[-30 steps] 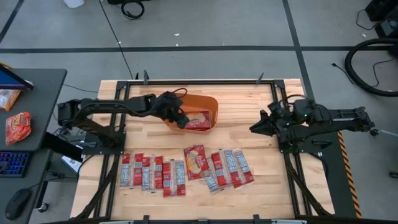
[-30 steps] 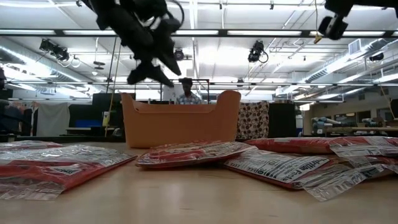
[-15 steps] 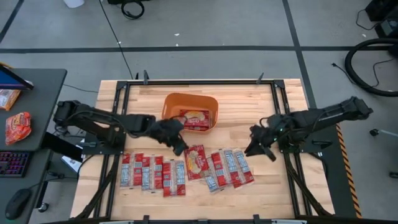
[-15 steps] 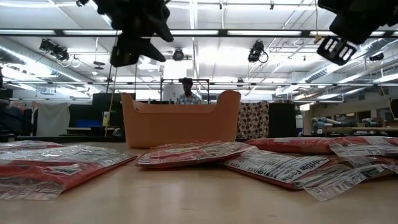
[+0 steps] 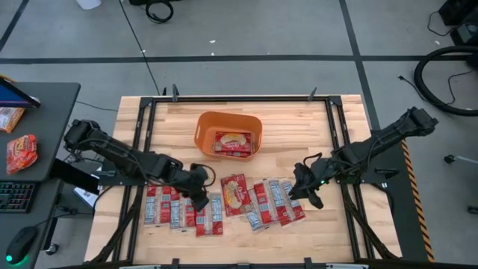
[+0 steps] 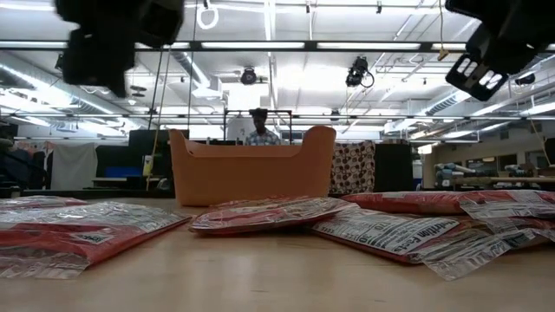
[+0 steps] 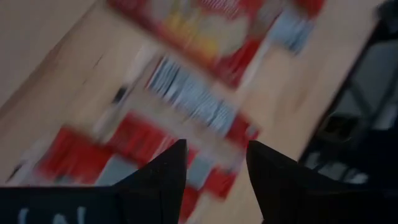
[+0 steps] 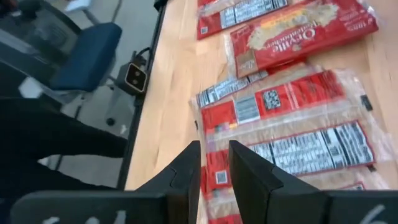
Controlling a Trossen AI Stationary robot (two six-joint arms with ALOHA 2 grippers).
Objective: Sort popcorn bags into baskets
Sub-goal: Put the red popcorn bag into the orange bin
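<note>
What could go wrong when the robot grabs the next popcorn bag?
The popcorn bags overlap in a row, so the open left gripper above them might pinch two together or shove neighbours askew. The right gripper hovers over the other overlapping cluster, with the same risk. The orange tub sits away, so a loosely held bag could drop short.

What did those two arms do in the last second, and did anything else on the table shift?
The left gripper left the orange tub and swung down over the left row of popcorn bags, its fingers open and empty. The right gripper came in from the table's right side to the right cluster of bags. Neither has taken hold of anything. Tub, its bag and the rows stayed put.
</note>
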